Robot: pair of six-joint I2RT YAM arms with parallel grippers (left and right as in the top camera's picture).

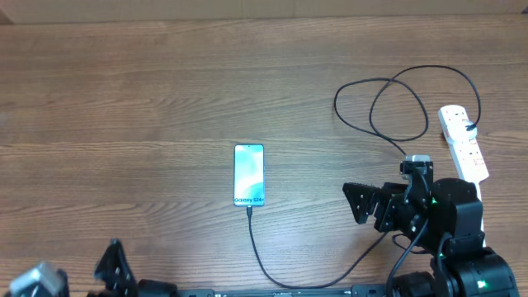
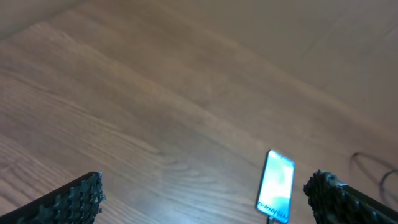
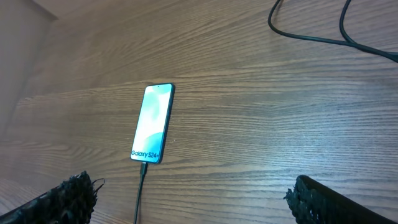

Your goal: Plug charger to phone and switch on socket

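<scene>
Both tools stand wide and empty. The right tool [image 1: 357,204] hangs over the bench [image 1: 124,115] at near right, between the phone [image 1: 249,175] and the socket [image 1: 464,142], touching neither. The left tool [image 2: 205,193] sits at the near left corner. The phone lies face up mid-bench with its screen lit. The charger [image 1: 255,247] meets its near short end, and the black cable runs near and right, then loops at far right up to the socket. I cannot tell whether a switch is on.
</scene>
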